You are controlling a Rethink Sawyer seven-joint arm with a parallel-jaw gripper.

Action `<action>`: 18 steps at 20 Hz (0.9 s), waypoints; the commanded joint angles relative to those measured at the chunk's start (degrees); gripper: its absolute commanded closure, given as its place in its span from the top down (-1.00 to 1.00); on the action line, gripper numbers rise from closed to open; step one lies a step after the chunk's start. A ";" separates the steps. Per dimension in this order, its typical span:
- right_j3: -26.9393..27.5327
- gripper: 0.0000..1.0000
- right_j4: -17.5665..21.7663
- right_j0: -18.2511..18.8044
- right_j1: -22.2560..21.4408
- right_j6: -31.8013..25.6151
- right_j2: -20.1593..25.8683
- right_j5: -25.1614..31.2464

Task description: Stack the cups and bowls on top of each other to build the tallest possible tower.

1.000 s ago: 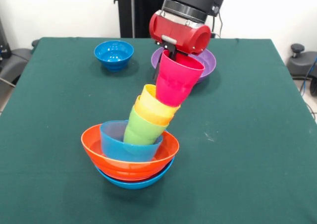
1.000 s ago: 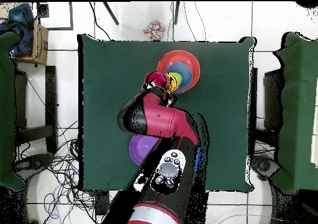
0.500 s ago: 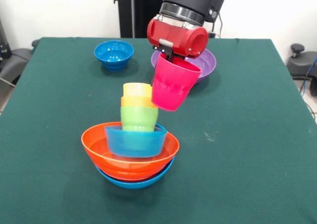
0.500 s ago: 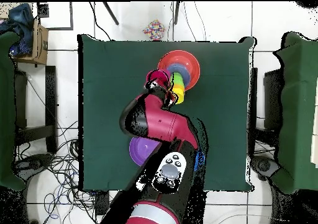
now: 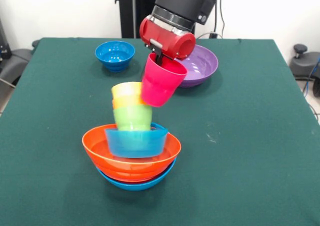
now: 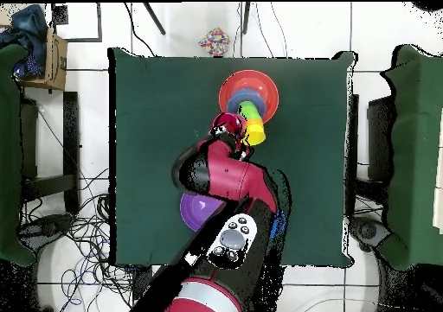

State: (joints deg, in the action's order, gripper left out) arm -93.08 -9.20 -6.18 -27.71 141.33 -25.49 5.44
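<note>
Pincer (image 5: 159, 57) grips the rim of the magenta-pink cup (image 5: 161, 81), tilted, just right of the yellow cup (image 5: 127, 91) at centre frame. A second ago the pink cup pressed the cups hard over to the right; since then they have tipped far over towards the back, now leaning slightly left, and the arm has shifted left. The tower (image 5: 131, 146) sits at lower centre on the tabletop (image 5: 250, 151), bowls nested. The purple bowl (image 5: 199, 63) and dark-blue bowl (image 5: 115, 54) wait at upper frame. Likely the pink cup needs realigning above the yellow one.
</note>
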 commanded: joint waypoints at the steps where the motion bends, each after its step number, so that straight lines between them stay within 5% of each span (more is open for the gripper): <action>1: 0.84 -1.00 -2.39 3.09 -1.52 3.91 8.43 13.44; 18: 12.67 -1.00 -1.14 3.07 -3.67 1.05 6.72 33.32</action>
State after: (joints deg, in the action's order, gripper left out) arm -88.57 -10.35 -3.92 -31.30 141.33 -24.67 27.60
